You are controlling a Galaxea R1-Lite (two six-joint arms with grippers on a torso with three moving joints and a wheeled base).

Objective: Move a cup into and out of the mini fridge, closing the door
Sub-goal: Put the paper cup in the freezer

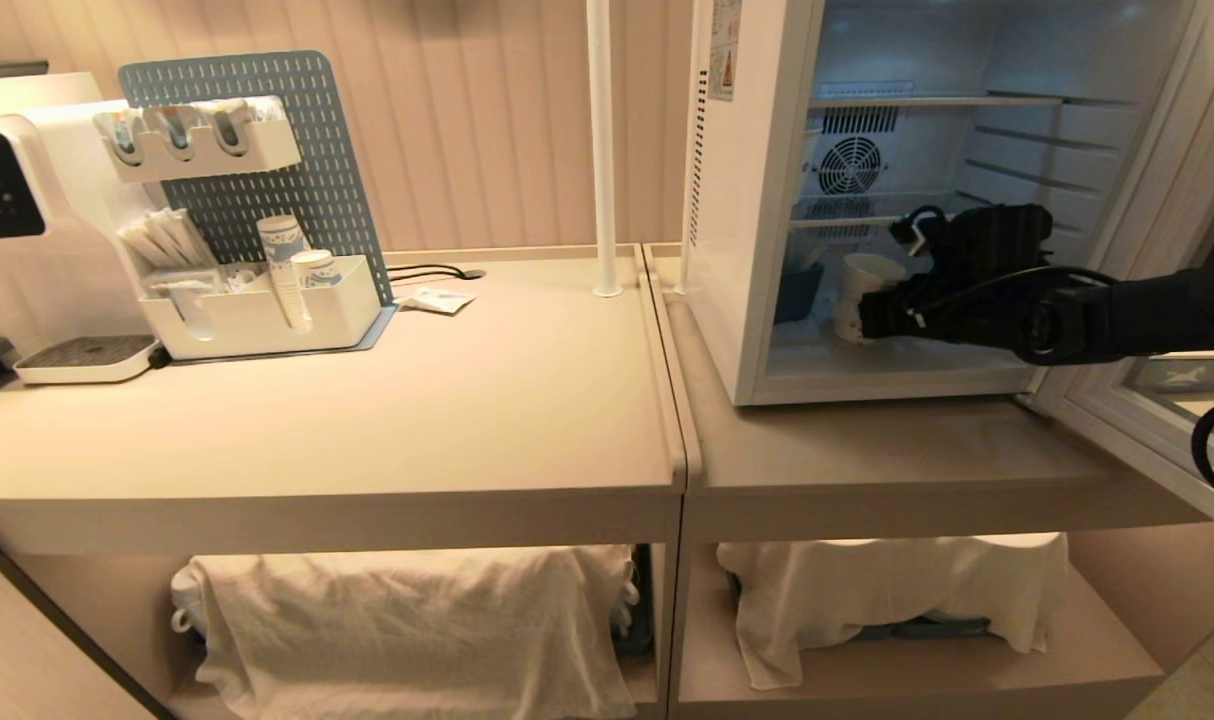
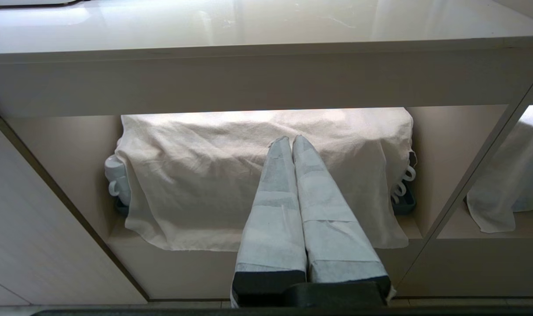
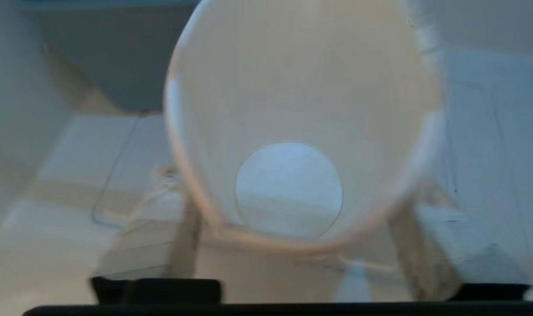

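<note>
The white mini fridge stands on the right-hand table with its door swung wide to the right. The cup stands upright on the fridge floor. My right gripper reaches in level from the right, right up to it. In the right wrist view I look down into the cup, and the blurred fingers stand apart on either side of its lower body. The gripper is open. My left gripper is shut and empty, parked low before the table's lower shelf.
A dark bin sits at the fridge's back left. A white pole rises left of the fridge. Far left are a pegboard organiser with stacked cups and a water dispenser. Cloths cover bins on the lower shelves.
</note>
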